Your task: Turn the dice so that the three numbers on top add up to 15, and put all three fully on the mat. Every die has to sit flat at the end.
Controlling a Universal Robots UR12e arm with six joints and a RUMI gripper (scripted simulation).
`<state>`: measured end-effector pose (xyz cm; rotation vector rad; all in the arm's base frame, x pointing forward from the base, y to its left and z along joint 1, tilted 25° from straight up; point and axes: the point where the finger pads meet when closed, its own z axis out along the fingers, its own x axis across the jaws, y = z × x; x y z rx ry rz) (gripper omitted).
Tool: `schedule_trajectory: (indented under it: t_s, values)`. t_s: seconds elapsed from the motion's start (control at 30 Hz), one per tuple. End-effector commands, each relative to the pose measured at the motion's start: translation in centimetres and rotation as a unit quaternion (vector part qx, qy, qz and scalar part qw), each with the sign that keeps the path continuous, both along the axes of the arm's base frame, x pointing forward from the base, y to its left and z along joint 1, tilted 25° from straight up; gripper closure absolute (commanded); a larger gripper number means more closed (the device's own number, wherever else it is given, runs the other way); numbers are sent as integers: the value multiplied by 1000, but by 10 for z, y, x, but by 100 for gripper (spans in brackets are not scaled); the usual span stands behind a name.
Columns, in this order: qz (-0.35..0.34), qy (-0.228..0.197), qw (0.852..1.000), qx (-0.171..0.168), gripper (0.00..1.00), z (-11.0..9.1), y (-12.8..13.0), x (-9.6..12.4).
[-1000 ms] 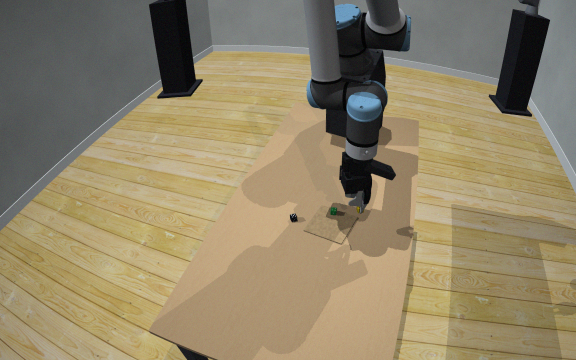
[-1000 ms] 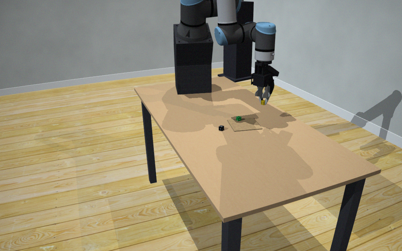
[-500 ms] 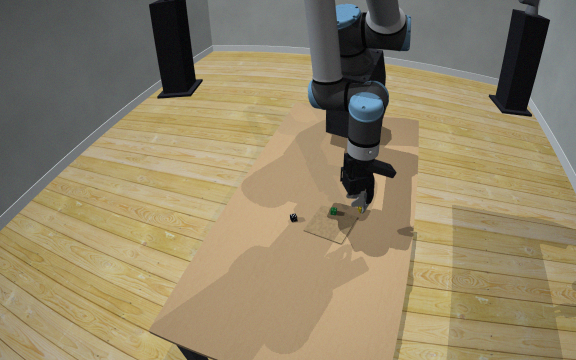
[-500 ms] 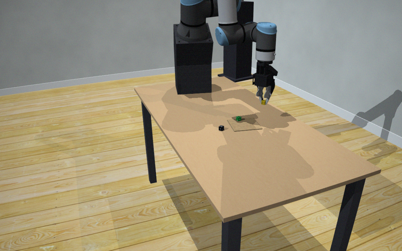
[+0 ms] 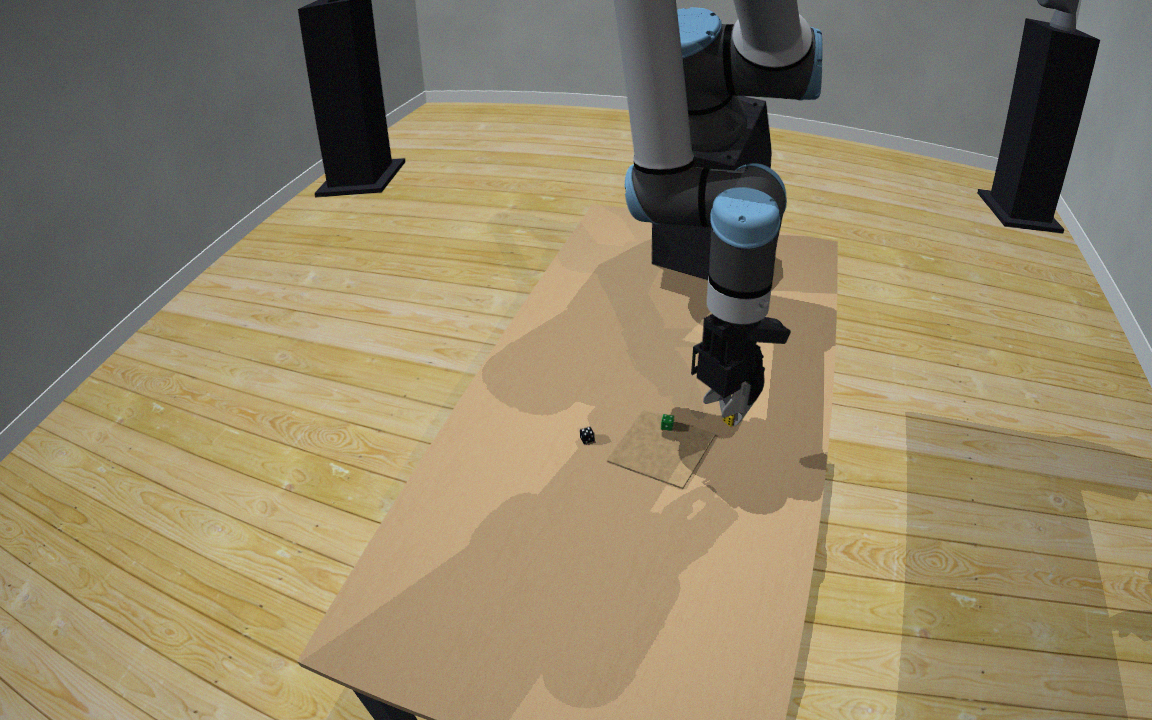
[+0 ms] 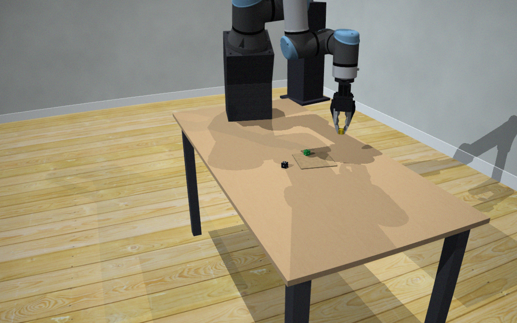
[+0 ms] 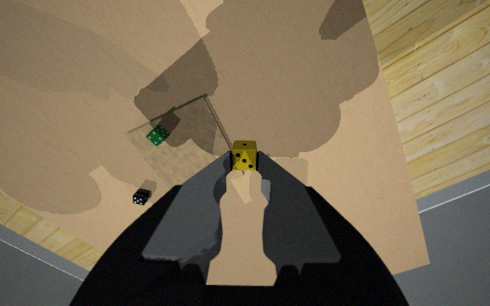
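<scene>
Fingers (image 5: 731, 417) (image 6: 341, 129) in the top view hang over the tabletop (image 5: 490, 573) (image 6: 373, 241) (image 7: 356, 212), nearer its right edge than its left, and you have them closed on the yellow die (image 5: 729, 420) (image 6: 341, 131) (image 7: 244, 155). The green die (image 5: 667, 421) (image 6: 306, 152) (image 7: 157, 135) sits on the mat (image 5: 652, 461) (image 6: 316, 162) (image 7: 177, 157), near its far edge. The black die (image 5: 586, 435) (image 6: 284, 164) (image 7: 141, 196) lies on bare tabletop, off the mat, on the side toward the left edge.

From the exterior view, you can see the yellow die held above the tabletop, near the long right edge and well away from the near corners.

In the wrist view, your yellow die is pinched between both fingertips, showing one face with three pips and another with a single pip.
</scene>
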<state>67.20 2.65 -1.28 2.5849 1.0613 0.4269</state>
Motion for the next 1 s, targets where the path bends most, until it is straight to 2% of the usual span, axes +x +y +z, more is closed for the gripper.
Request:
schedule_trajectory:
  t_s: [0.0,0.27,0.33,0.43,0.57,0.6,0.8,0.97]
  values:
    - [80,14,996,-32,97,-2,5,-1]
    - [171,31,982,-71,97,-5,11,-2]
    - [206,38,974,-86,97,-6,13,-2]
    - [211,39,973,-89,97,-7,14,-2]
    - [281,52,951,-118,97,-9,18,-2]
    - [283,52,950,-119,97,-9,18,-2]
    - [360,67,918,-152,97,-11,23,-2]
    - [388,72,904,-164,97,-12,25,-2]
